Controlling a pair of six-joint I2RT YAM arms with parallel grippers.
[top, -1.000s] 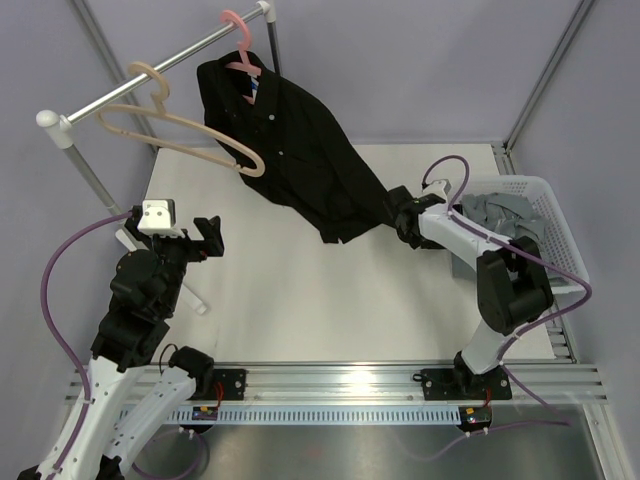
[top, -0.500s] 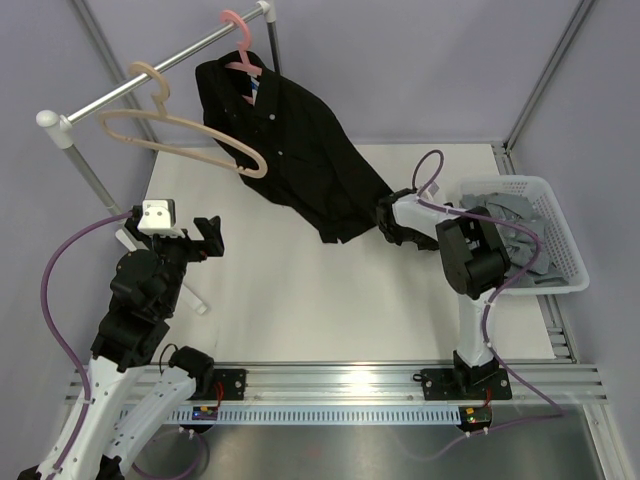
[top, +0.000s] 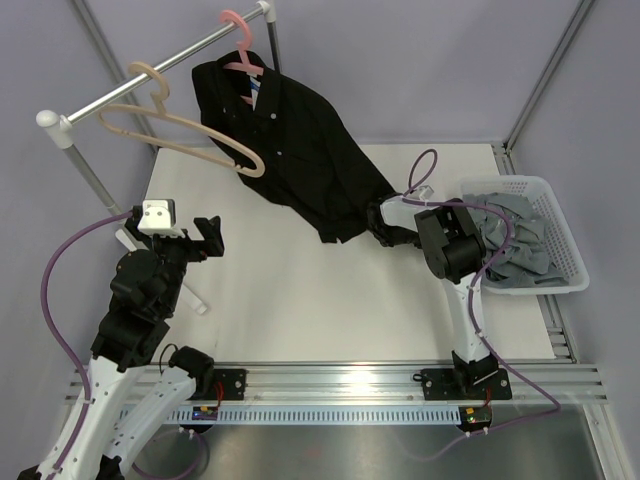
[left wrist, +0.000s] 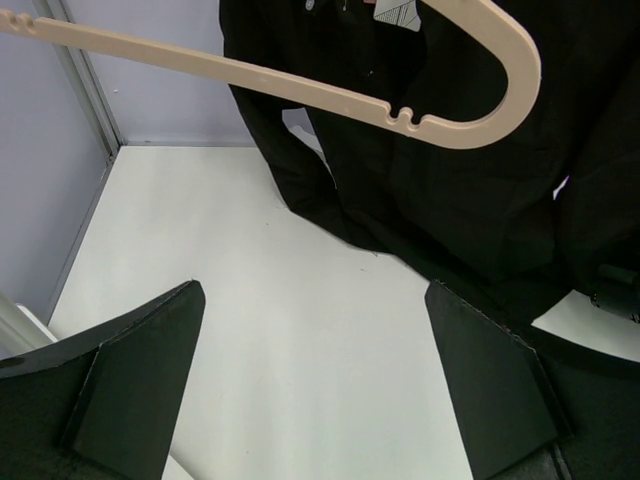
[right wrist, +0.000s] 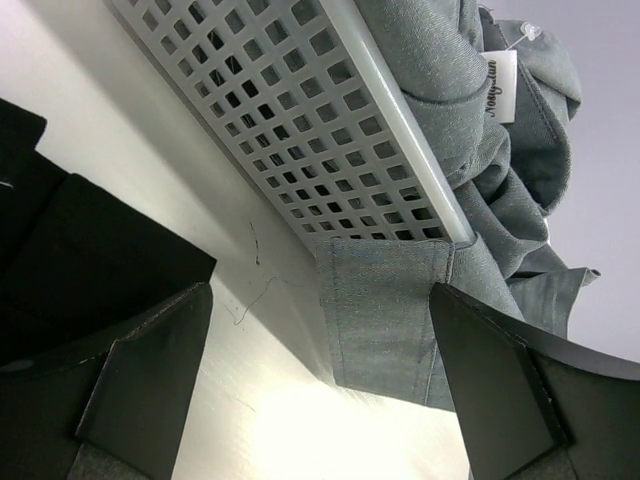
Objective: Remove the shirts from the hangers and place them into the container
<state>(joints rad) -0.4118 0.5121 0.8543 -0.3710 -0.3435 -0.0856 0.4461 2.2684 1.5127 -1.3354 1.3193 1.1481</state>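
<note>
Overhead: right end effector (top: 383, 222) apart, 3 o'clock, by black shirt (top: 300, 150) hem; left end effector (top: 208, 238) apart, 9 o'clock; white counter (top: 300, 290), grey walls (top: 420, 60).

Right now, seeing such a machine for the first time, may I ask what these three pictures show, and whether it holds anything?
Two robot arms stand at a white table. One picture looks down from above; the other two come from cameras on the wrists. The left gripper and right gripper are both open and hold nothing. A black shirt hangs on a pink hanger; a beige hanger is bare. A grey shirt lies in the white basket.
</note>
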